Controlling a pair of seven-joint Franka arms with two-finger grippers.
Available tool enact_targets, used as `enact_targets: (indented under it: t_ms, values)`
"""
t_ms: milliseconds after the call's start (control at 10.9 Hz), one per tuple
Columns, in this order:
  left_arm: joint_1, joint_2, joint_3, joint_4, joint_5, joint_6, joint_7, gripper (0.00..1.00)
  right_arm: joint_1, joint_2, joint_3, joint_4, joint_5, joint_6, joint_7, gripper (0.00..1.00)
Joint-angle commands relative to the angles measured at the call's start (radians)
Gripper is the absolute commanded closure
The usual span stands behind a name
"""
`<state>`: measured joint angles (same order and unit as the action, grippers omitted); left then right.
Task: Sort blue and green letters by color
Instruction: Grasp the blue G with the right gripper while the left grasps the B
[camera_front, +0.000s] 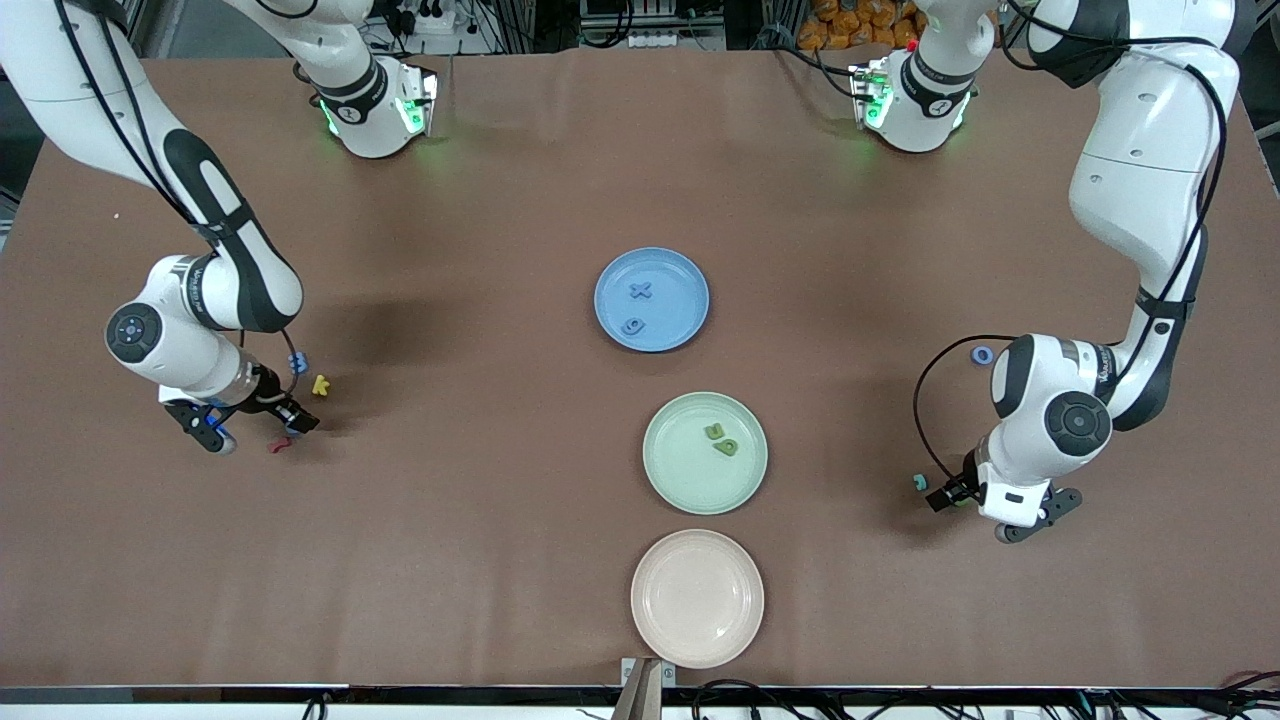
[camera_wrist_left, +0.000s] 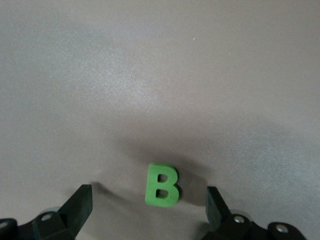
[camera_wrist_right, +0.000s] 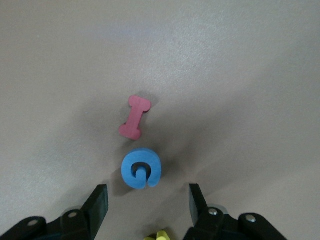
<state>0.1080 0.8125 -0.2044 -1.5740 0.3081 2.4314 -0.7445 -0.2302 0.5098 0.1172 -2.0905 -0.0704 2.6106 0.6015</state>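
My left gripper (camera_wrist_left: 149, 206) is low over the table at the left arm's end, open, and a green B (camera_wrist_left: 162, 184) lies flat just ahead of its fingertips. My right gripper (camera_wrist_right: 148, 201) is open over the right arm's end. A blue G (camera_wrist_right: 141, 169) lies just past its fingertips, untouched. In the front view another blue letter (camera_front: 298, 363) lies beside that gripper (camera_front: 298, 420), and a blue o (camera_front: 982, 355) lies near the left arm. The blue plate (camera_front: 680, 270) holds a blue x (camera_front: 640, 291) and a 9 (camera_front: 632, 326). The green plate (camera_front: 680, 485) holds two green letters (camera_front: 721, 439).
A cream-white plate (camera_front: 697, 640) stands nearest the front camera, with nothing on it. A yellow k (camera_front: 321, 385) and a red piece (camera_wrist_right: 134, 117) lie close to the blue G. A tiny teal piece (camera_front: 919, 482) sits next to the left gripper (camera_front: 940, 497).
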Motion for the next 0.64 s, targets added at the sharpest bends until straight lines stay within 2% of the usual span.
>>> enact_targets:
  t_ms: [0, 92, 184, 368, 460, 552]
  values:
    - [0.002, 0.014, -0.001, 0.026, -0.027, -0.017, 0.057, 0.0, -0.009, 0.025, -0.014, 0.023, -0.037, 0.014, -0.002, 0.28]
    - [0.002, 0.017, 0.0, 0.026, -0.027, -0.017, 0.062, 0.0, -0.011, 0.033, -0.016, 0.032, -0.052, 0.014, 0.0, 0.29]
    - [0.006, 0.019, -0.001, 0.026, -0.029, -0.017, 0.062, 0.99, -0.011, 0.042, -0.021, 0.036, -0.054, 0.014, 0.0, 0.31]
    - [0.007, 0.019, -0.001, 0.026, -0.035, -0.017, 0.056, 1.0, -0.009, 0.044, -0.022, 0.041, -0.054, 0.014, 0.0, 0.35]
    - [0.007, 0.019, -0.001, 0.026, -0.043, -0.017, 0.056, 1.0, -0.009, 0.047, -0.022, 0.05, -0.052, 0.013, 0.0, 0.39]
    - [0.007, 0.017, -0.001, 0.026, -0.043, -0.017, 0.056, 1.0, -0.009, 0.055, -0.022, 0.056, -0.054, 0.013, 0.0, 0.48]
